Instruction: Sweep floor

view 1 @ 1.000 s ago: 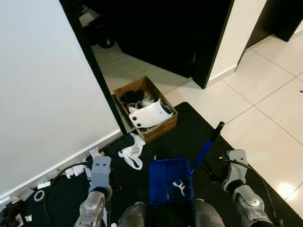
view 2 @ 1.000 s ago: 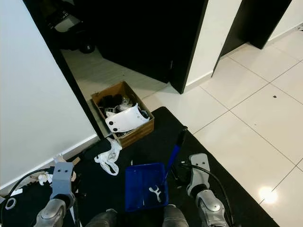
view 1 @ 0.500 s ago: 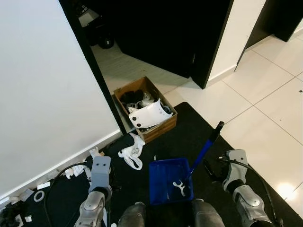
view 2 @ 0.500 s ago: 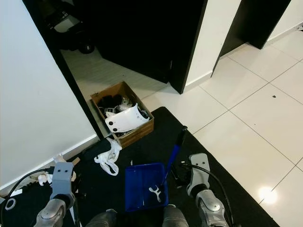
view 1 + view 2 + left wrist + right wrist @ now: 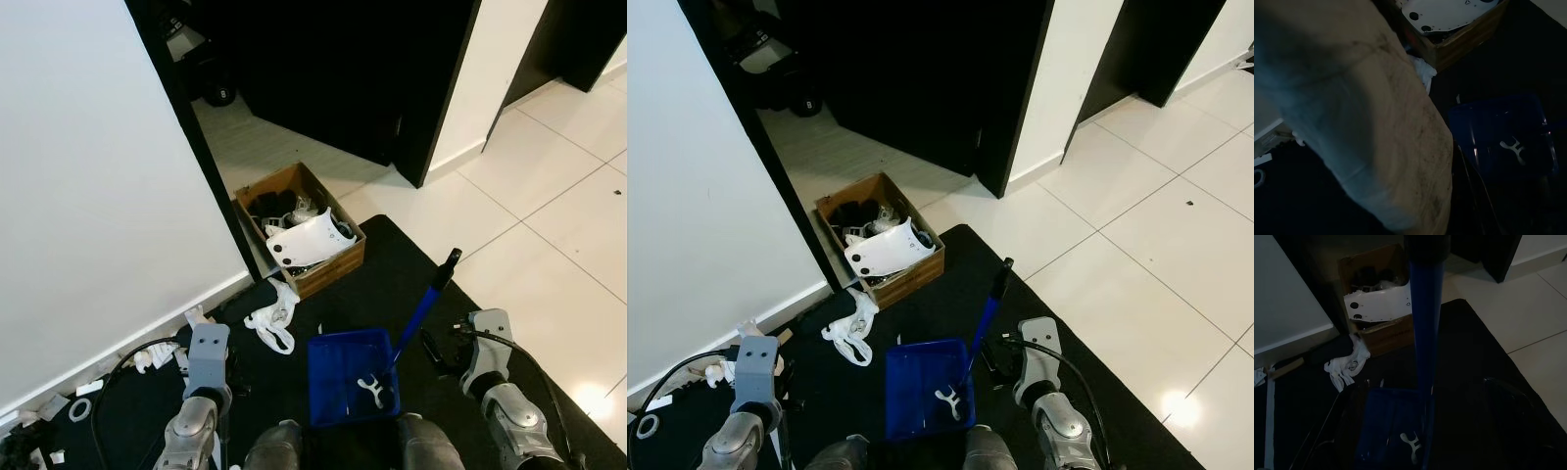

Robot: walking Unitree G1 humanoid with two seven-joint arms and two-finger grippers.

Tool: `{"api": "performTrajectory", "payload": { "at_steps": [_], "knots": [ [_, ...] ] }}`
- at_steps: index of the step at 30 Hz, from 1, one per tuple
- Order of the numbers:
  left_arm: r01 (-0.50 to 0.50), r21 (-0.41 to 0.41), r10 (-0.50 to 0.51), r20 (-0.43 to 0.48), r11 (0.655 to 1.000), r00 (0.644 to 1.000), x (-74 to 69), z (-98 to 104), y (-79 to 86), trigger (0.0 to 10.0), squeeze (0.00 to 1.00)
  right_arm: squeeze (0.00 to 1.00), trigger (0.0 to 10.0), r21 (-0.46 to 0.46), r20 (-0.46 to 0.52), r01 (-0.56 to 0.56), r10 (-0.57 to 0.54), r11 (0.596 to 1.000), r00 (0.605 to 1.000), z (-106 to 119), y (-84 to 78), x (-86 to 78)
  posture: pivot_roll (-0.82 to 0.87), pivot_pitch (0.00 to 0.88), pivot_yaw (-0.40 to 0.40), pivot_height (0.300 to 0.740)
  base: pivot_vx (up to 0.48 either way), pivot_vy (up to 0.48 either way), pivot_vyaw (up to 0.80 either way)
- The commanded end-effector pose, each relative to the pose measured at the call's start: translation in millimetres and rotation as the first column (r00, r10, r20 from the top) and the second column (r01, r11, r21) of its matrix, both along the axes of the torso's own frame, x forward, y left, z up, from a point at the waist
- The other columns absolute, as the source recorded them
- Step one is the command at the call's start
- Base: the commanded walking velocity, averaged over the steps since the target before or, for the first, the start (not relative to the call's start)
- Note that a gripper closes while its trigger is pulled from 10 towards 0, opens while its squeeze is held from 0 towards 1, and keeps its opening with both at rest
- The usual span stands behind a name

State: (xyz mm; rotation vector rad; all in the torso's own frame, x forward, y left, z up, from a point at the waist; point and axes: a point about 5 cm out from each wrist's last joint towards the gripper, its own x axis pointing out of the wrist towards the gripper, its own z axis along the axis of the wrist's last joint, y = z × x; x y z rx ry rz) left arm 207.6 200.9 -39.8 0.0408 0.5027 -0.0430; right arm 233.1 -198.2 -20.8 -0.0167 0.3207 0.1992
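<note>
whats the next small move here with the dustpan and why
Probably bring the right gripper in to close on the blue handle, since that handle stands up from the blue dustpan just beside it. The dustpan already holds a small white piece, while a crumpled white bag lies on the black mat.

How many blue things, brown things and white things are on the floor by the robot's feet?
Blue: 2, the dustpan and its handle
Brown: 1, the cardboard box
White: several, including the crumpled bag and the small piece in the dustpan
Total: more than 5
</note>
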Motion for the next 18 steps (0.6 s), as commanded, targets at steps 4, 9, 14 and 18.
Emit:
{"api": "performTrajectory", "payload": {
  "at_steps": [4,9,14,18],
  "knots": [
    [-0.012,-0.036,0.011,-0.018,0.999,1.0,-4.7,-4.3,-3.8,10.0,0.0,0.0,10.0,0.012,-0.02,0.02,-0.019,1.0,1.0,-3.8,-3.1,-4.7,-0.02,0.133,0.025,0.74,0.0,0.0,0.0],
    [-0.012,-0.037,0.011,-0.019,0.999,1.0,-5.2,-4.5,-4.1,10.0,0.0,0.0,10.0,0.014,-0.021,0.021,-0.02,1.0,1.0,-3.9,-3.5,-5.1,-0.02,0.134,0.024,0.74,0.0,0.0,0.0],
    [-0.012,-0.038,0.011,-0.019,0.999,1.0,-5.7,-4.7,-4.2,10.0,0.0,0.0,10.0,0.014,-0.022,0.02,-0.02,1.0,1.0,-4.2,-3.7,-5.7,-0.02,0.134,0.024,0.74,0.0,0.0,0.0],
    [-0.012,-0.039,0.011,-0.02,0.999,1.0,-6.1,-4.9,-4.3,10.0,0.0,0.0,10.0,0.015,-0.023,0.02,-0.019,1.0,1.0,-4.4,-3.8,-6.1,-0.02,0.132,0.025,0.74,0.0,0.0,0.0]
  ]
}}
